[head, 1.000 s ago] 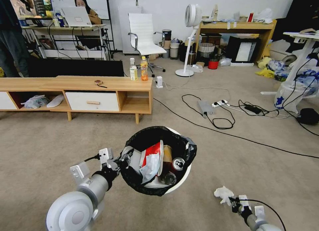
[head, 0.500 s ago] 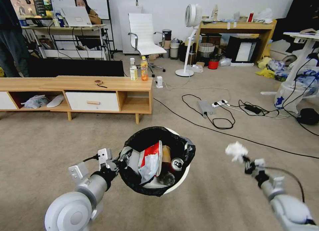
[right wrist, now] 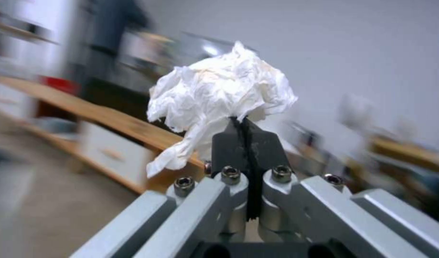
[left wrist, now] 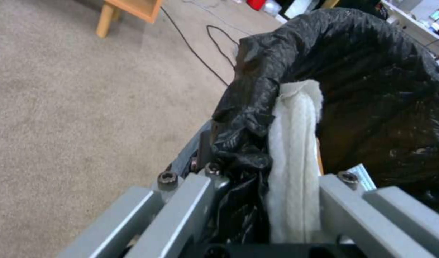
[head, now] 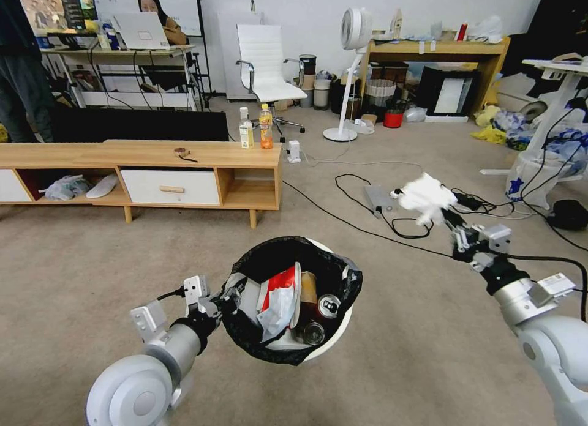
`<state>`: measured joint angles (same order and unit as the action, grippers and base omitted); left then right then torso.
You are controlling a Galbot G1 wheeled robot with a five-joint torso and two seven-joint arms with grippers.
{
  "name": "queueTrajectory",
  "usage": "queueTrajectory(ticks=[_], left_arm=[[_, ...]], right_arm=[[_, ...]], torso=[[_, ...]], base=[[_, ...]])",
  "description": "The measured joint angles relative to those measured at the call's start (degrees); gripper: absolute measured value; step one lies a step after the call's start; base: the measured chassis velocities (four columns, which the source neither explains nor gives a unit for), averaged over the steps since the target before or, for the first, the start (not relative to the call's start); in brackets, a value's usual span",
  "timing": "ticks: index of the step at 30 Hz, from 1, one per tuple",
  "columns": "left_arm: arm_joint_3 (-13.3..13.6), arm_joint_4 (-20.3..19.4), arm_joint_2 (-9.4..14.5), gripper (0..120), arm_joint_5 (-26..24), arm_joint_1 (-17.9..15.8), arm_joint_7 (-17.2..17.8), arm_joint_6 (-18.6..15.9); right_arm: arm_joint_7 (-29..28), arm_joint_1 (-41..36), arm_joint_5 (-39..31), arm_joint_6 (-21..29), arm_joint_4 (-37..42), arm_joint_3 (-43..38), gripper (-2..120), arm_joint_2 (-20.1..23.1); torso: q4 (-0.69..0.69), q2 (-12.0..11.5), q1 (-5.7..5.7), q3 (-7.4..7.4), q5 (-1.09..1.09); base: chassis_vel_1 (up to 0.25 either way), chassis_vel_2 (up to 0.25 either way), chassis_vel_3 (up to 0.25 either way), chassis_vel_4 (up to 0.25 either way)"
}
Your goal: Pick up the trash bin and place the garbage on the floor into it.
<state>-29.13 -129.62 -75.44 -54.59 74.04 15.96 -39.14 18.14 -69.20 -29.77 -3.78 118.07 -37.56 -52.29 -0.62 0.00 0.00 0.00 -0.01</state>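
The trash bin [head: 293,300] is held up off the floor [head: 398,352] in the near middle of the scene, gripped at its left rim by the left end effector [head: 222,298]. In the left wrist view the fingers are clenched on the rim, with the folded black bag [left wrist: 372,89] and a strip of white material pinched between them. Inside the bin a red-white wrapper [head: 277,291], a drink can [head: 329,303] and other litter are seen lying loosely.

To the right of the bin and farther off, the right end effector [head: 446,219] is raised well above the carpet and is closed on a crumpled white tissue [head: 424,196]. In the right wrist view the dark fingers [right wrist: 229,139] are pressed tightly together on the tissue's lower edge, with most of the wad standing free above them.

The tissue is judged to be very light and soft, easily crushed and with no stiffness, so a pinch on any fold should hold it; being caught by only one edge, it could be shaken loose or could cling to the pads on release. The bin is judged light but lopsided when held by one side of the rim, and the thin bag may slip or tear under the fingers.
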Motion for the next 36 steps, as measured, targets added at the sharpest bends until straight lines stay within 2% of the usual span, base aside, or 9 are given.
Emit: queueTrajectory(ticks=[4,10,22,36], left_arm=[[0.1,0.6,-0.1,7,0.0,-0.1,0.0,0.0],[0.6,1.5,-0.4,7,0.0,-0.4,0.0,0.0],[1.6,3.0,-1.4,7,0.8,-1.2,0.1,-0.1],[2.3,2.3,-1.8,7,0.8,-0.5,0.1,-0.1]], right_arm=[[7.1,-0.6,-1.3,-3.0,3.6,3.7,0,1.4],[12.1,-1.6,-1.3,-3.8,5.6,7.3,0,3.0],[15.9,0.4,-1.1,-4.5,4.9,15.8,0,8.1],[15.7,2.7,-0.5,-4.5,1.2,21.5,0,8.8]], torso=[[-0.01,0.0,0.0,0.0,0.0],[-0.01,0.0,0.0,0.0,0.01],[-0.01,0.0,0.0,0.0,0.01],[-0.01,0.0,0.0,0.0,0.01]], base=[[0.0,0.0,0.0,0.0],[0.0,0.0,0.0,0.0],[0.0,0.0,0.0,0.0],[0.0,0.0,0.0,0.0]])
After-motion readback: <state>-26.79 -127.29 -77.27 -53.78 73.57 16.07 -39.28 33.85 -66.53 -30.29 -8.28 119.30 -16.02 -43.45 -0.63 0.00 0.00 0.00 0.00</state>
